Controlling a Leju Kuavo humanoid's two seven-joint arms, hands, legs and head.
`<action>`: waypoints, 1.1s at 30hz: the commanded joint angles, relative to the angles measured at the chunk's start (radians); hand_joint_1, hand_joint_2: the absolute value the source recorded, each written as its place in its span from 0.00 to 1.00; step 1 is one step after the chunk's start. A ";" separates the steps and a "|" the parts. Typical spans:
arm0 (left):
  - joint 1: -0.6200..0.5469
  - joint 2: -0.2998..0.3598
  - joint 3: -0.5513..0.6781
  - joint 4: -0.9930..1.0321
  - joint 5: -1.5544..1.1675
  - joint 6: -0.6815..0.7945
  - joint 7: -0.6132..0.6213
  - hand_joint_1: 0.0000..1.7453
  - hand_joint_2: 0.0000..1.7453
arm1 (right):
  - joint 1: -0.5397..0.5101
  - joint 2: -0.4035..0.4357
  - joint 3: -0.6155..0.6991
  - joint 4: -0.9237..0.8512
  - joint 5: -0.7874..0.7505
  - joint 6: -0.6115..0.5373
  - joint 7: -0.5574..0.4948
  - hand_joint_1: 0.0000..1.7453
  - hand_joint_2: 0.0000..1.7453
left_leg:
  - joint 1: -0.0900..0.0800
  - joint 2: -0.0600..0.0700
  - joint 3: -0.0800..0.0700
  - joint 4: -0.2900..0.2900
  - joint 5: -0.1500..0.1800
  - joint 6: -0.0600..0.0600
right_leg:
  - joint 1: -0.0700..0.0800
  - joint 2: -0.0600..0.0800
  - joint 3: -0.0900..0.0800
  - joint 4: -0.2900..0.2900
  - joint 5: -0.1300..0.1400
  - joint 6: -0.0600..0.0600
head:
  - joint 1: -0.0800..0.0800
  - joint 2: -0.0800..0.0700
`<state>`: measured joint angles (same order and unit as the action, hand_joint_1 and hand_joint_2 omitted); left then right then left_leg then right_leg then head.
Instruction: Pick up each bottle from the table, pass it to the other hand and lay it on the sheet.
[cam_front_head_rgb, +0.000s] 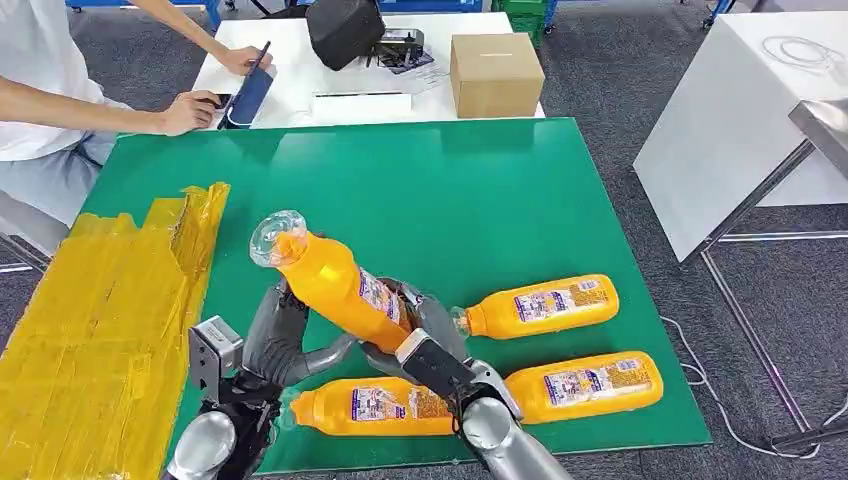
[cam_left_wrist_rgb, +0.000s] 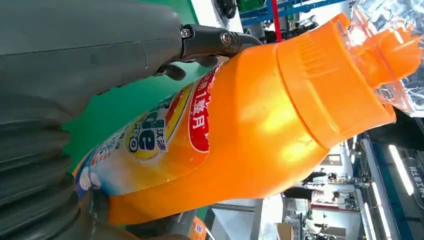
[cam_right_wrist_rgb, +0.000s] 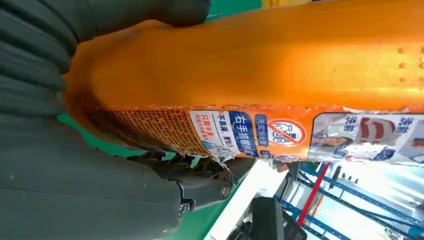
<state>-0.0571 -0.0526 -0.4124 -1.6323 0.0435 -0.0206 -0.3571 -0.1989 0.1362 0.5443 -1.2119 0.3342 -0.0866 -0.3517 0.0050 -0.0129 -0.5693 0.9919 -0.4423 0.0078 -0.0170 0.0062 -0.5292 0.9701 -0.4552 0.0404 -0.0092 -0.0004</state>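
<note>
An orange bottle (cam_front_head_rgb: 335, 285) with a clear cap is held tilted above the green table (cam_front_head_rgb: 450, 190), cap pointing up and to the far left. My left hand (cam_front_head_rgb: 285, 340) is open at its middle from the left, and my right hand (cam_front_head_rgb: 435, 335) grips its lower end from the right. Up close, the left hand (cam_left_wrist_rgb: 75, 60) is spread open around the labelled body of the bottle (cam_left_wrist_rgb: 250, 125), and the right hand (cam_right_wrist_rgb: 75, 175) clasps the base of the bottle (cam_right_wrist_rgb: 250, 65). Three more orange bottles lie flat: one (cam_front_head_rgb: 375, 405) under my hands, two (cam_front_head_rgb: 545, 305) (cam_front_head_rgb: 585, 385) to the right. The yellow sheet (cam_front_head_rgb: 100, 320) lies at the left.
A person (cam_front_head_rgb: 40, 90) sits at the far left with hands on a dark device (cam_front_head_rgb: 250, 95). Behind the green table, a white table holds a cardboard box (cam_front_head_rgb: 496, 75) and a black bag (cam_front_head_rgb: 345, 30). Another white table (cam_front_head_rgb: 740, 110) stands at the right.
</note>
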 joint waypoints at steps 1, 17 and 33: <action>-0.056 0.027 -0.031 0.071 0.009 -0.001 0.013 0.00 1.00 | -0.065 0.006 0.070 0.135 0.027 -0.013 0.009 0.99 1.00 | 0.001 0.001 0.003 -0.001 -0.001 -0.001 | 0.001 0.000 0.003 -0.002 0.000 -0.002 | 0.000 0.000; -0.066 0.019 -0.012 0.100 0.071 -0.001 0.027 1.00 1.00 | -0.073 0.002 0.103 0.149 0.045 -0.034 0.005 1.00 1.00 | 0.001 0.001 0.003 -0.001 -0.001 0.000 | 0.001 -0.001 0.004 -0.002 0.000 -0.002 | 0.000 0.000; -0.058 0.017 0.007 0.094 0.101 0.005 0.027 1.00 1.00 | -0.061 -0.004 0.097 0.122 0.042 -0.062 0.001 1.00 1.00 | 0.000 0.001 0.002 -0.001 0.000 0.000 | 0.001 -0.001 0.002 -0.001 0.000 -0.001 | 0.000 0.000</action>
<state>-0.0865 -0.0473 -0.4044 -1.5839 0.1312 -0.0198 -0.3342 -0.2290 0.1511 0.6153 -1.1196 0.3792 -0.1270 -0.3498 0.0051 -0.0128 -0.5693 0.9919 -0.4423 0.0078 -0.0170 0.0062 -0.5293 0.9701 -0.4552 0.0404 -0.0088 -0.0004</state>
